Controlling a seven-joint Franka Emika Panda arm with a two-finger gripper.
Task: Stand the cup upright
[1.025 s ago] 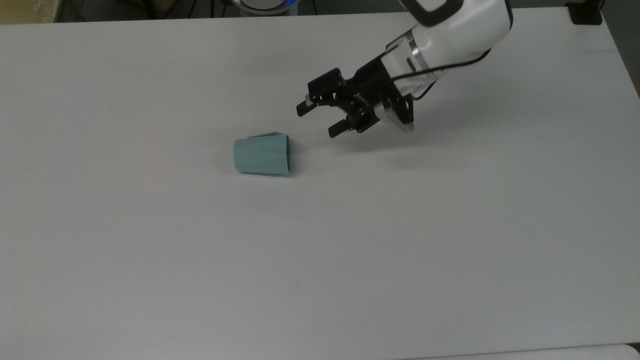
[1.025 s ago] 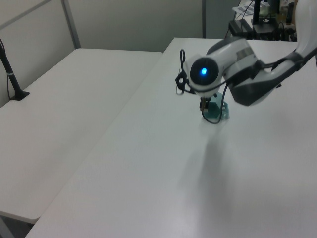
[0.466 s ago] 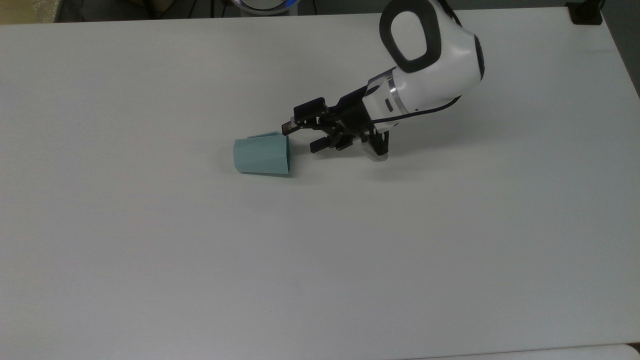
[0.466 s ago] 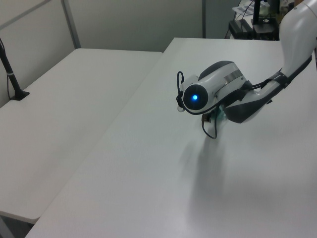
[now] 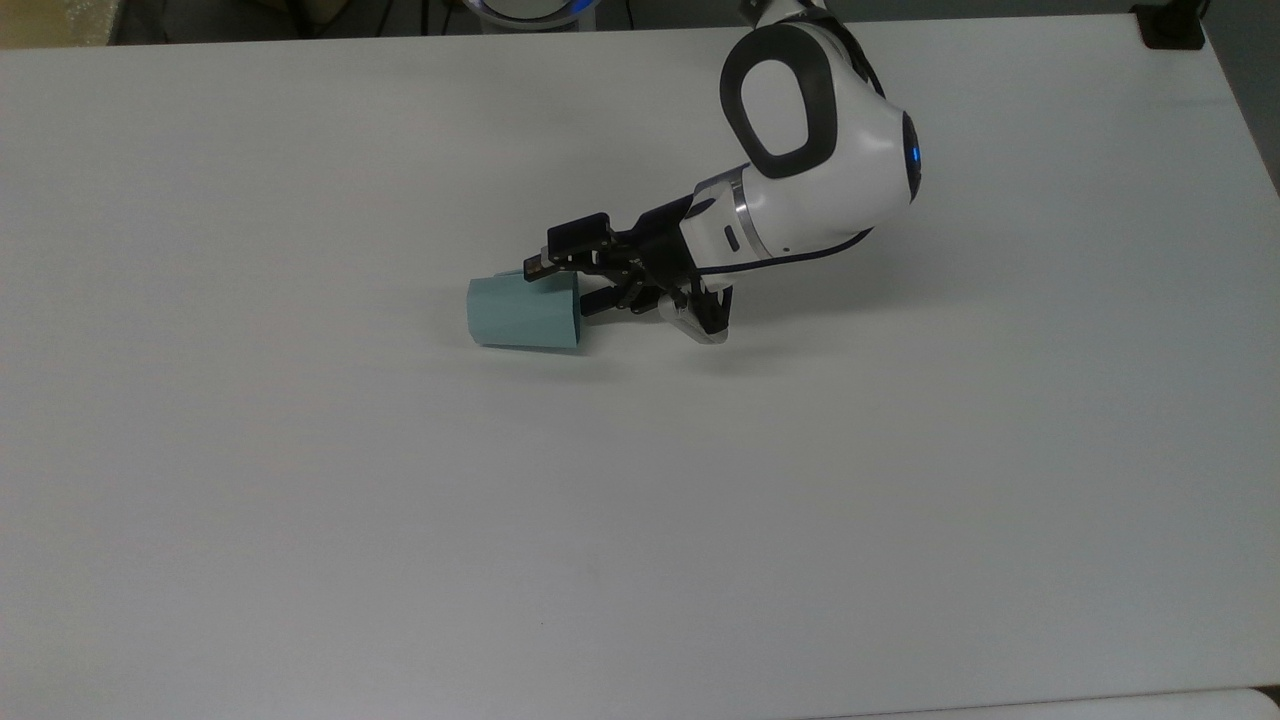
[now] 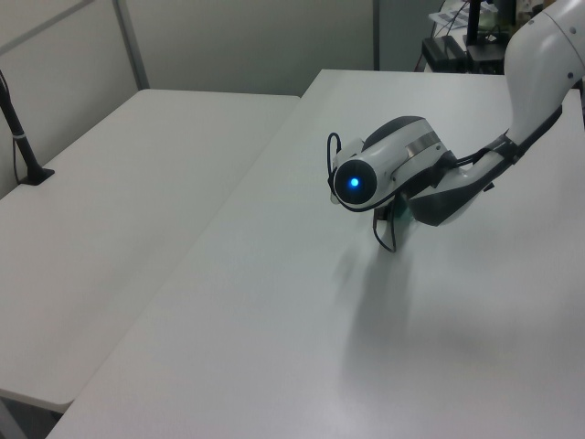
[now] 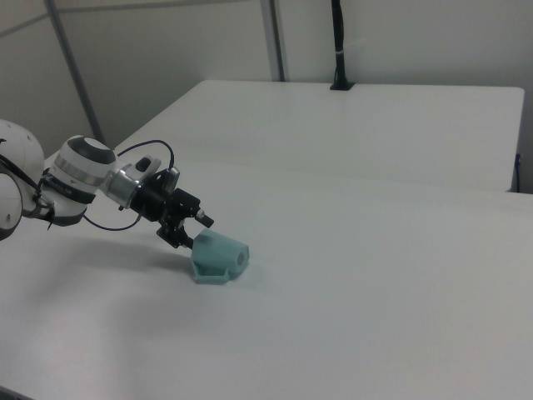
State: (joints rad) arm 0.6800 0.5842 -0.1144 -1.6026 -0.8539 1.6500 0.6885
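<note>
The pale teal faceted cup [image 5: 522, 312] lies on its side on the white table [image 5: 640, 520]. Its wide rim points to the top view's right and its narrow base to the top view's left. My gripper [image 5: 565, 286] is open and low at that rim. One fingertip [image 5: 535, 268] sits over the cup's far edge, the other [image 5: 596, 302] just off the mouth. In the right view the cup [image 7: 218, 257] rests just right of the gripper [image 7: 190, 231], which reaches in from the right view's left. In the left view my arm [image 6: 393, 169] covers the cup.
A black clamp base [image 5: 1170, 26] sits at the table's far right corner in the top view. A second white table [image 6: 128, 201] with a black post [image 6: 18, 128] stands on the left view's left. Dark equipment [image 6: 466, 41] is behind the table's far end.
My gripper came down and moved to the top view's left, from well clear of the cup to right at its rim. It stayed open and the cup did not move.
</note>
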